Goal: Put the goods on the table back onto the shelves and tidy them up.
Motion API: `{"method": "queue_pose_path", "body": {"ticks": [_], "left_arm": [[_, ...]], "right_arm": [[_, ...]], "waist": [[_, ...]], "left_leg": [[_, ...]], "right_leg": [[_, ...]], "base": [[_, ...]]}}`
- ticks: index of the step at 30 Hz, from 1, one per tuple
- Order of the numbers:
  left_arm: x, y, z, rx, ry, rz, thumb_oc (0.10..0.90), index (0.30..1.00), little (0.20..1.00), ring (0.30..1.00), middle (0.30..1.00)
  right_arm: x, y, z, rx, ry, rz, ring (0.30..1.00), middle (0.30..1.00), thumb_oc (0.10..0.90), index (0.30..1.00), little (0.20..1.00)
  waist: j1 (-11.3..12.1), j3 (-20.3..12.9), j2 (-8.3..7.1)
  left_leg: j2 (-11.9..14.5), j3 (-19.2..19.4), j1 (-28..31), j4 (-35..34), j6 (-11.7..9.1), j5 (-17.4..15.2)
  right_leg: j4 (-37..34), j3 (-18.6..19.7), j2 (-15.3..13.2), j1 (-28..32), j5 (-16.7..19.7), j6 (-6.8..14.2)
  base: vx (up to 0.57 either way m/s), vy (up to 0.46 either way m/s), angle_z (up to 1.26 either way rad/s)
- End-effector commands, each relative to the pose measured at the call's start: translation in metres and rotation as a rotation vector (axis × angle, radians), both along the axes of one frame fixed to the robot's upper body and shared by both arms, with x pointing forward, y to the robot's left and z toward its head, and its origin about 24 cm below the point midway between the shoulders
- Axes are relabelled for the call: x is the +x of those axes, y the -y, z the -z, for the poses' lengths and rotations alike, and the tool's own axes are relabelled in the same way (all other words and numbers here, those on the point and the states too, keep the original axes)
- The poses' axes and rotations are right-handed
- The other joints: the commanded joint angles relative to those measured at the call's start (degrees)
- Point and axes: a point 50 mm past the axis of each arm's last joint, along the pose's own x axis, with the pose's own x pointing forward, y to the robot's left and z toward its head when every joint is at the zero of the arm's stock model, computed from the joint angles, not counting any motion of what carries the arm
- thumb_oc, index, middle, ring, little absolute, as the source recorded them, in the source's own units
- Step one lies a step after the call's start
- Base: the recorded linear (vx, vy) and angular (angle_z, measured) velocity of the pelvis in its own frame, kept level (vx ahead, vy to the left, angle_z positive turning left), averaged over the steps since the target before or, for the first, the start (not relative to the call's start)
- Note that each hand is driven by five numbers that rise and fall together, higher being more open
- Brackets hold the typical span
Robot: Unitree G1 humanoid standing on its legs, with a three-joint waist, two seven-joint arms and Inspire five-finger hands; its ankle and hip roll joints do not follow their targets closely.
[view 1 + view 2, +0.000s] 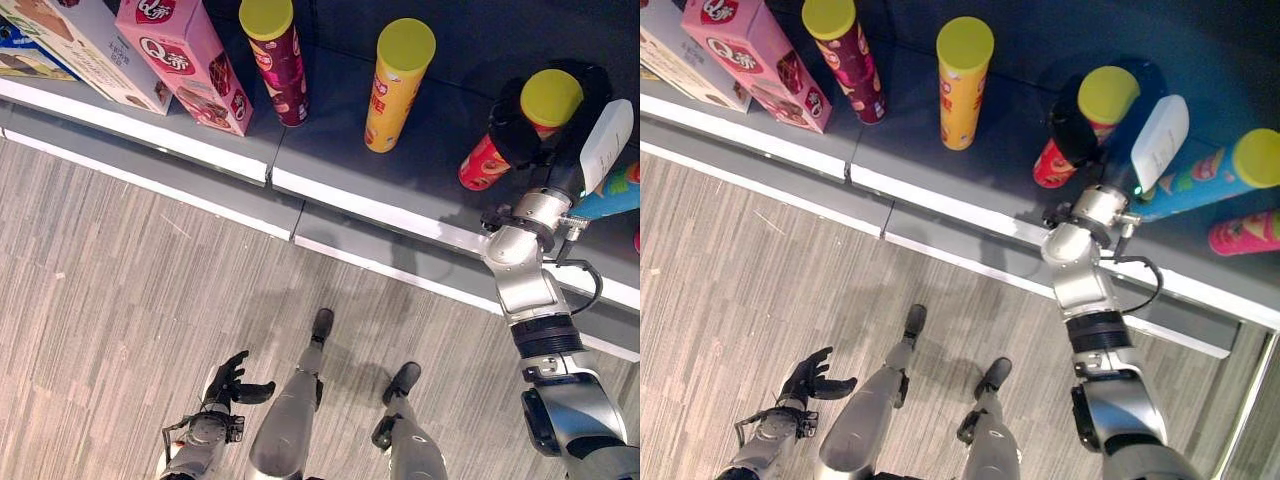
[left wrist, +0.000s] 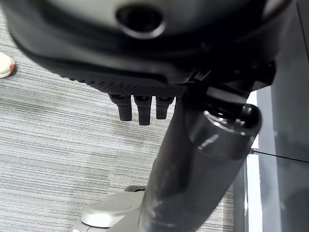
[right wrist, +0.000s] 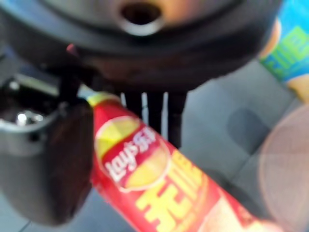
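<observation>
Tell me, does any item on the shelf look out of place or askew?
The red can stands upright in the right hand, like the yellow can. A blue can and a pink can stand upright beside it.

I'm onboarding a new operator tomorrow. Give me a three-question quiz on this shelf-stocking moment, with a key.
1. True or false: the right hand is closed round the red can on the shelf.
2. Which item stands nearest the pink box? A) the maroon can B) the yellow can C) the blue can
3. Fill in: the left hand hangs low over the ______, fingers relaxed and holding nothing.

Key: 1 true; 2 A; 3 floor.
</observation>
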Motion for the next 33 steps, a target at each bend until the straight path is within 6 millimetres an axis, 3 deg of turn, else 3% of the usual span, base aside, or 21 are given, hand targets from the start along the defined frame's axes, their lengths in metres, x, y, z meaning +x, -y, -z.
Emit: {"method": "queue_pose_path", "body": {"ticks": [1, 16, 25, 28, 30, 33], "left_arm": [[-0.007, -0.014, 0.003, 0.066, -0.027, -0.016, 0.800, 0.900, 0.900, 0.900, 0.900], [-0.006, -0.018, 0.004, 0.071, -0.037, -0.028, 0.800, 0.900, 0.900, 0.900, 0.900], [-0.012, -0.020, 0.008, 0.066, -0.072, -0.045, 0.800, 0.900, 0.900, 0.900, 0.900], [-0.018, -0.023, 0.010, 0.053, -0.091, -0.069, 0.800, 0.900, 0.900, 0.900, 0.900], [-0.021, -0.024, 0.012, 0.042, -0.099, -0.090, 0.800, 0.900, 0.900, 0.900, 0.900], [-0.023, -0.032, 0.010, 0.015, -0.103, -0.112, 0.800, 0.900, 0.900, 0.900, 0.900]], "right_arm": [[-0.007, 0.007, -0.035, -0.095, 0.151, 0.039, 0.900, 0.900, 0.800, 0.900, 0.900], [-0.008, -0.008, -0.035, -0.102, 0.156, -0.050, 0.900, 0.900, 0.800, 0.900, 0.900], [-0.030, -0.015, -0.039, -0.135, 0.258, -0.091, 0.900, 0.900, 0.800, 0.900, 0.900], [-0.047, -0.021, -0.032, -0.161, 0.281, -0.143, 0.900, 0.900, 0.800, 0.900, 0.900], [-0.057, -0.026, -0.022, -0.112, 0.269, -0.259, 0.900, 0.900, 0.800, 0.900, 0.900], [-0.065, -0.030, 0.005, 0.118, 0.171, -0.625, 0.900, 0.900, 0.800, 0.900, 0.900]], "waist": [[-0.29, -4.45, -0.94], [-0.59, -5.45, -1.79], [-1.53, -7.72, -3.07], [-2.55, -9.21, -4.30], [-3.51, -10.11, -5.12], [-5.11, -11.56, -6.59]], "left_leg": [[0.03, -3.90, 1.35, -0.11, -1.77, -5.57], [0.29, -3.59, 2.11, -0.08, -1.80, -5.70], [0.64, -3.30, 3.88, -1.02, -1.88, -5.58], [1.23, -2.31, 5.39, -1.30, -1.94, -5.84], [1.56, -1.49, 6.58, -1.48, -2.03, -6.03], [2.33, 0.11, 8.42, -1.66, -2.18, -6.47]], "right_leg": [[1.09, -0.47, -6.30, 0.44, 2.22, 5.42], [1.23, -0.37, -6.20, 1.02, 2.06, 5.28], [1.05, -0.66, -5.92, 2.39, 1.96, 5.20], [0.78, -0.26, -5.40, 3.35, 1.91, 5.13], [0.75, 0.13, -5.01, 3.88, 1.82, 5.06], [0.57, 1.23, -4.31, 4.72, 1.60, 4.86]], "base": [[0.00, 0.000, 0.00], [0.00, 0.000, 0.00], [0.00, 0.000, 0.00], [0.02, -0.003, -0.05], [0.03, 0.004, -0.14], [0.03, 0.007, -0.24]]}}
